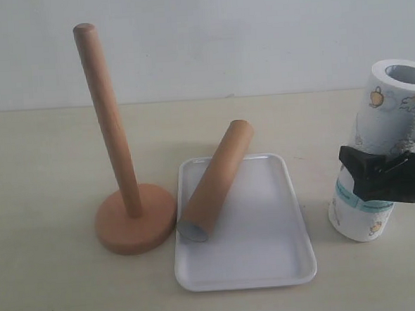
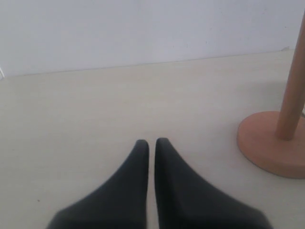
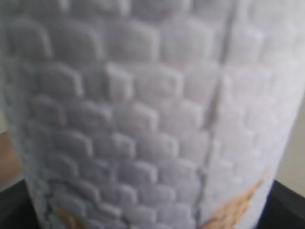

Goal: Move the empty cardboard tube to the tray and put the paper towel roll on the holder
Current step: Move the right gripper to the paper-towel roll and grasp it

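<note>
The paper towel roll (image 1: 392,116) stands on the table at the far right, white with small printed pictures. My right gripper (image 1: 374,170) reaches in from the right, its jaws closed on the roll's lower half. In the right wrist view the embossed roll (image 3: 143,95) fills the picture, with a black finger (image 3: 9,207) at each lower corner. The empty cardboard tube (image 1: 219,179) lies slanted across the left part of the white tray (image 1: 268,229). The holder (image 1: 135,220) stands upright left of the tray. My left gripper (image 2: 151,143) is shut on nothing, low over bare table, left of the holder (image 2: 274,143).
A pale wall runs behind the table's far edge. The tube's far end sticks out past the tray's back rim. A strip of bare table lies between the tray and the roll.
</note>
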